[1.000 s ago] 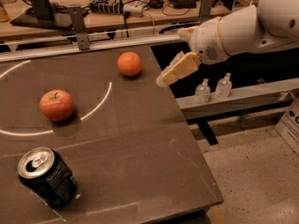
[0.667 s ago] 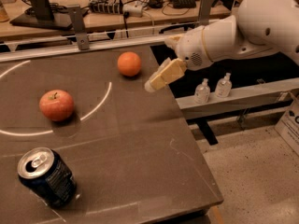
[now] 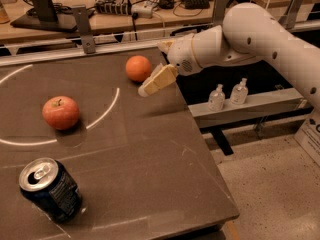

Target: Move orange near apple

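My pincer (image 3: 148, 88) now hangs just to the right of the orange (image 3: 138, 68), tip slanted down and toward it. A second ago it was farther right of the orange, out past the table (image 3: 150, 154) edge, so I have closed most of the gap. It is wide open; it carries nothing, and I cannot say for sure that it is clear of the orange's skin. The orange itself has not stirred and sits at the back of the table. The apple (image 3: 60, 112) lies well apart from the orange, to its left and nearer the camera, also unmoved, with a white arc (image 3: 107, 111) painted between them. A can (image 3: 50, 189) stands farther from the orange again, beyond the apple toward the front. I judge I am still reaching for the orange: the grasp is not yet made and the carry toward the apple is all ahead.
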Controlling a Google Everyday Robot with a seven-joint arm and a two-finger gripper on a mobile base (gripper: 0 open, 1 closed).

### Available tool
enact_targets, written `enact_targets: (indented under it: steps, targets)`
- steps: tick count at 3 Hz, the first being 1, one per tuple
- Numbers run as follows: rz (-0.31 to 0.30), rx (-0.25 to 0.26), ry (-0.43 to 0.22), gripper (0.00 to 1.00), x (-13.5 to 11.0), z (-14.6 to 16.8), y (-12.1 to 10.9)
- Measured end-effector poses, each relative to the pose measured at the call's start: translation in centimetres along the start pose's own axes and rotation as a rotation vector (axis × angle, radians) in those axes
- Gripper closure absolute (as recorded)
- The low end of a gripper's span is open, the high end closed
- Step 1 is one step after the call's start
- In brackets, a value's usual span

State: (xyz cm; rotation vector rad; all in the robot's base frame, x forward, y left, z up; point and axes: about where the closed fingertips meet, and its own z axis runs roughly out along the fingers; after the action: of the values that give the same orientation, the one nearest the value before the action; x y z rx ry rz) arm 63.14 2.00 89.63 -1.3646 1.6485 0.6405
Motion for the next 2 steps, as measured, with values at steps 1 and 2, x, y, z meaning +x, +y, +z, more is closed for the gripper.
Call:
enact_targets:
  steps: [1,2]
  targets:
    - [-0.009,-0.008,-0.004,0.00,0.2,2.4,-1.6]
    - [-0.009,-0.020,-0.016,0.02,1.3,4.7,-2.9]
